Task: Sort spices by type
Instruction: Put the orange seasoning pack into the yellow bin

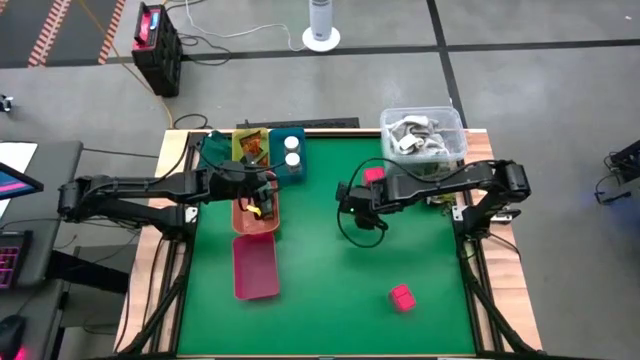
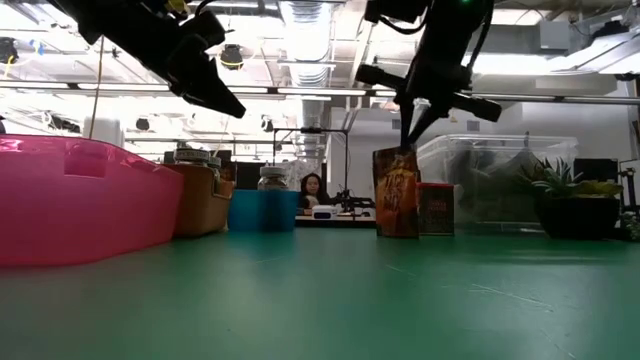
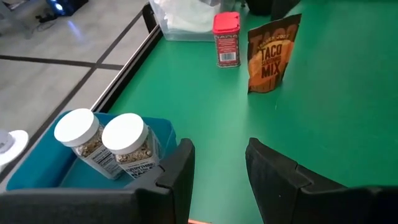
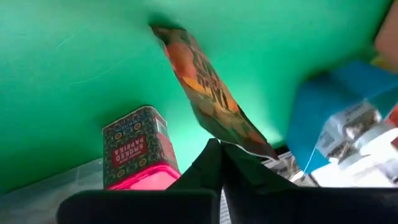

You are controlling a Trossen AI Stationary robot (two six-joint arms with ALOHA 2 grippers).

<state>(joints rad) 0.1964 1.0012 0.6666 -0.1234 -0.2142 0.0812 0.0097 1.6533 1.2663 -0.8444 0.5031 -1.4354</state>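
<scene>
Low view is showing the right gripper [image 2: 409, 143] pinching shut on the top edge of the taco sachet [image 2: 397, 192], standing mid-table beside the pink tin [image 2: 435, 209]; it is looking light, crinkly and floppy, so gripping the top seam seems best.

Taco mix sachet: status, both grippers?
Right gripper shut on the taco mix sachet, pinching its top edge, sachet upright on the green mat. Left gripper open, empty, beside the blue tray. Paprika tin beside the sachet.
</scene>
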